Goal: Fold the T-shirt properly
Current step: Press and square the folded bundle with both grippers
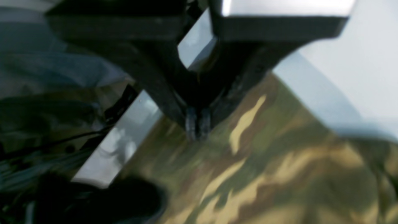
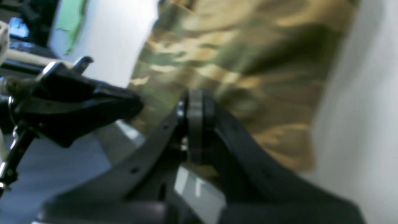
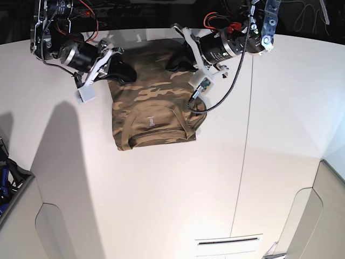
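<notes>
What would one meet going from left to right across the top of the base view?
Right gripper → T-shirt → left gripper.

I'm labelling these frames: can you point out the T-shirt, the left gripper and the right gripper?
T-shirt (image 3: 153,110): base view, middle of the camouflage body.
Left gripper (image 1: 197,124): left wrist view, between its closed fingertips.
Right gripper (image 2: 196,102): right wrist view, at its closed fingertips.
</notes>
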Controlling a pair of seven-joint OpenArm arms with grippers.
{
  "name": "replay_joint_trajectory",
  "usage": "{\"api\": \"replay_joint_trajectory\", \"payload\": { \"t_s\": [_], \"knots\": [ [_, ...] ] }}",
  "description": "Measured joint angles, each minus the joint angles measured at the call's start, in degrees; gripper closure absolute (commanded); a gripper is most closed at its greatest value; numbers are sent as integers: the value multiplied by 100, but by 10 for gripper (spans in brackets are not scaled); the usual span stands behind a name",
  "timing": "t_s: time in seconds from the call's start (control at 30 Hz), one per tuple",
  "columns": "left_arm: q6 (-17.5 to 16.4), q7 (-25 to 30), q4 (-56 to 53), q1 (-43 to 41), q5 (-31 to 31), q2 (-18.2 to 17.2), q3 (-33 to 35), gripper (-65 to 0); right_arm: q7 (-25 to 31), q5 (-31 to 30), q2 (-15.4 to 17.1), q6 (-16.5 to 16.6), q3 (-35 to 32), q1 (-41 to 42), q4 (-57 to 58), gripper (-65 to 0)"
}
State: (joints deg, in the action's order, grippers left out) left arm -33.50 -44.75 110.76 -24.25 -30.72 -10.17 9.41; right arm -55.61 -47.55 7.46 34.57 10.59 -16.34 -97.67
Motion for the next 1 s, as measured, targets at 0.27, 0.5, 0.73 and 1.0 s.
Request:
{"api": "replay_joint_trajectory", "payload": {
  "t_s": [0.27,0.5,0.73,1.0],
  "knots": [
    [-48,160,-1091,476,-59,0,0,0,420,437,0,20,0,114,487,0],
    [-81,173,-1419,1099,282,2,9,0,542,380,-13,50,-98,785,1375,0],
    [-39,160,-1565,1615,826,-28,-4,0,592,507,-328,11,-328,1346,1891,0],
    [151,149,-1720,2052,1086,-31,-7,0,564,649,-474,-2,-398,1443,1893,0]
  ]
}}
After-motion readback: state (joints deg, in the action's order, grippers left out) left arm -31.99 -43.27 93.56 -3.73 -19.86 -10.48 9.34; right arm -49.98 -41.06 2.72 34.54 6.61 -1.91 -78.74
